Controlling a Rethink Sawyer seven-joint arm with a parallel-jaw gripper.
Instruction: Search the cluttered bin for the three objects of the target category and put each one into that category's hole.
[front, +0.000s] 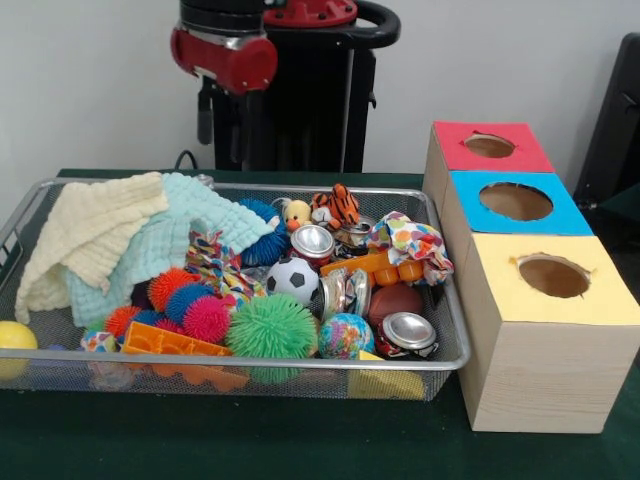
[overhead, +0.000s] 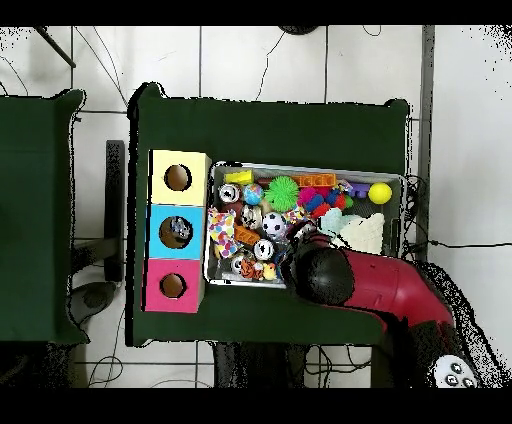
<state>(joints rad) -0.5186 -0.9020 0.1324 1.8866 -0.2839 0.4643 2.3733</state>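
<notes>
Yellow box (front: 553, 318), blue box (front: 515, 203), red box (front: 489, 147): 3 holes, 1 ea.

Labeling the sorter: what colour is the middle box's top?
Blue, the middle box between the red and yellow ones; clearest in the front view.

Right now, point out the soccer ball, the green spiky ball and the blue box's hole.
soccer ball (front: 293, 280): front view, on its white and black face.
green spiky ball (front: 272, 327): front view, middle of its spikes.
blue box's hole (front: 516, 201): front view, centre of the round opening.
</notes>
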